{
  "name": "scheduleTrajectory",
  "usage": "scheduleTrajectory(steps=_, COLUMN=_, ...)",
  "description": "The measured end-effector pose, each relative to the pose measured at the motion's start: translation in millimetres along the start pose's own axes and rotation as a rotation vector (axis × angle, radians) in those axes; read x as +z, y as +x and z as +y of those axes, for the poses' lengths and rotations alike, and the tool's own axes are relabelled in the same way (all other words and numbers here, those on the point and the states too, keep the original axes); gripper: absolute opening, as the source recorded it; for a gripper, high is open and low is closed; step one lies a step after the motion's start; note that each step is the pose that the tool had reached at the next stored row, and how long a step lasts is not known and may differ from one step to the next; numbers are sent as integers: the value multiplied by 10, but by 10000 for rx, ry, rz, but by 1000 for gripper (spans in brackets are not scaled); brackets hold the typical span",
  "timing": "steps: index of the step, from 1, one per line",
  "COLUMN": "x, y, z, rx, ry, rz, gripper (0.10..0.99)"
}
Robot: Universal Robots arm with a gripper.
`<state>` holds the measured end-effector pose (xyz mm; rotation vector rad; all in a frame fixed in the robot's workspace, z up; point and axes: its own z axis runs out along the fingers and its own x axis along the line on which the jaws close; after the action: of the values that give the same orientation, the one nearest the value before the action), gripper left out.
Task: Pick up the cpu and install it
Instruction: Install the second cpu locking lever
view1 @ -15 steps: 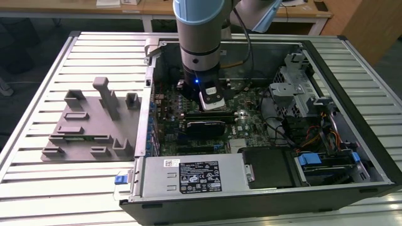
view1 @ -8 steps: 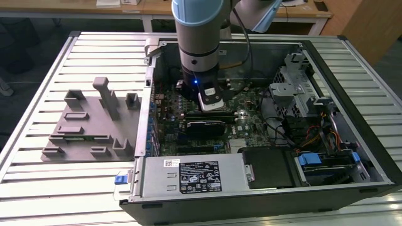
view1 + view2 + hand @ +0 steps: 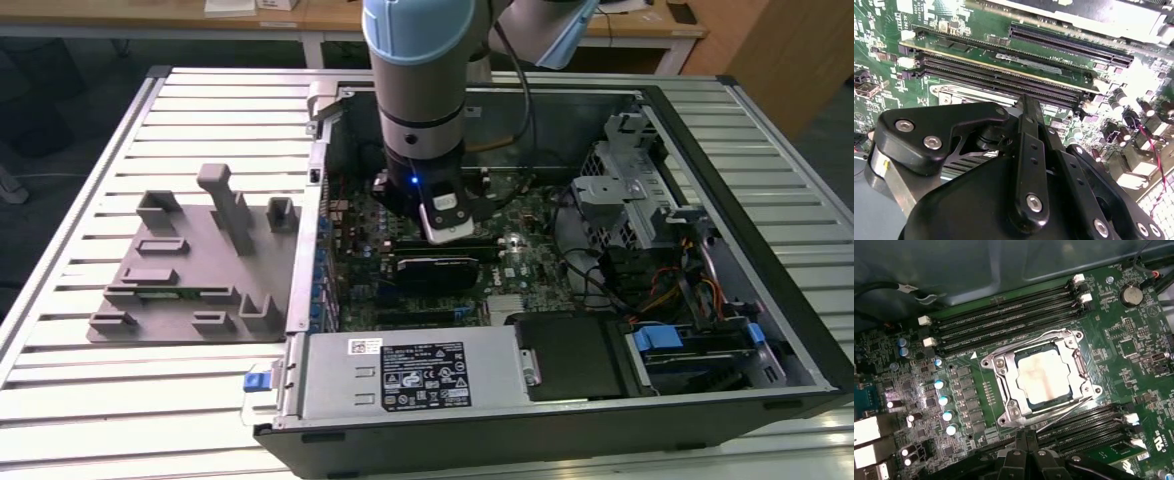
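The cpu (image 3: 1046,375), a silver-grey square with a smeared top, lies flat in the socket's metal frame (image 3: 1004,385) on the green motherboard (image 3: 1134,340). In the first wrist view my gripper (image 3: 1026,442) hovers just beside the socket's near edge, its two black fingers pressed together with nothing between them. The second wrist view has the gripper (image 3: 1026,102) from behind its black linkage, tips meeting above the memory slots (image 3: 1004,82). In the exterior view the arm (image 3: 420,120) reaches straight down into the open computer case (image 3: 747,330), over the middle of the board.
A grey plastic fixture (image 3: 187,265) with slots and posts lies on the slatted table at the exterior view's left. Inside the case are the power supply (image 3: 407,375) in front, a drive cage (image 3: 641,200) and cables on the right, and memory slots (image 3: 1004,315) flanking the socket.
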<state>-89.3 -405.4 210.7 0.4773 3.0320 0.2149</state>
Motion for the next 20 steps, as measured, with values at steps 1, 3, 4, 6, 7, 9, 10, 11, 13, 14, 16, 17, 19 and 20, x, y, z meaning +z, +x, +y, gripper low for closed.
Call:
scheduleTrajectory(steps=1, x=3, y=1, z=-8, rx=8, ry=-87, rz=28, gripper=106)
scheduleTrajectory(steps=3, x=7, y=-3, z=-32, rx=21, ry=-230, rz=72, gripper=106)
scheduleTrajectory(steps=4, x=10, y=-4, z=-45, rx=26, ry=-291, rz=91, gripper=106)
scheduleTrajectory(steps=6, x=14, y=-1, z=-64, rx=38, ry=-420, rz=133, gripper=106)
scheduleTrajectory(steps=7, x=17, y=3, z=-73, rx=45, ry=-485, rz=152, gripper=106)
scheduleTrajectory(steps=9, x=24, y=17, z=-87, rx=57, ry=-636, rz=201, gripper=106)
scheduleTrajectory(steps=10, x=28, y=24, z=-93, rx=63, ry=-711, rz=226, gripper=106)
scheduleTrajectory(steps=11, x=34, y=31, z=-99, rx=70, ry=-782, rz=249, gripper=106)
scheduleTrajectory(steps=13, x=51, y=41, z=-108, rx=79, ry=-880, rz=278, gripper=106)
scheduleTrajectory(steps=14, x=59, y=42, z=-109, rx=80, ry=-896, rz=282, gripper=106)
scheduleTrajectory(steps=16, x=75, y=44, z=-112, rx=83, ry=-915, rz=289, gripper=106)
scheduleTrajectory(steps=17, x=83, y=44, z=-113, rx=84, ry=-926, rz=293, gripper=106)
scheduleTrajectory(steps=19, x=93, y=45, z=-115, rx=87, ry=-963, rz=306, gripper=106)
scheduleTrajectory(steps=20, x=96, y=45, z=-115, rx=90, ry=-992, rz=314, gripper=106)
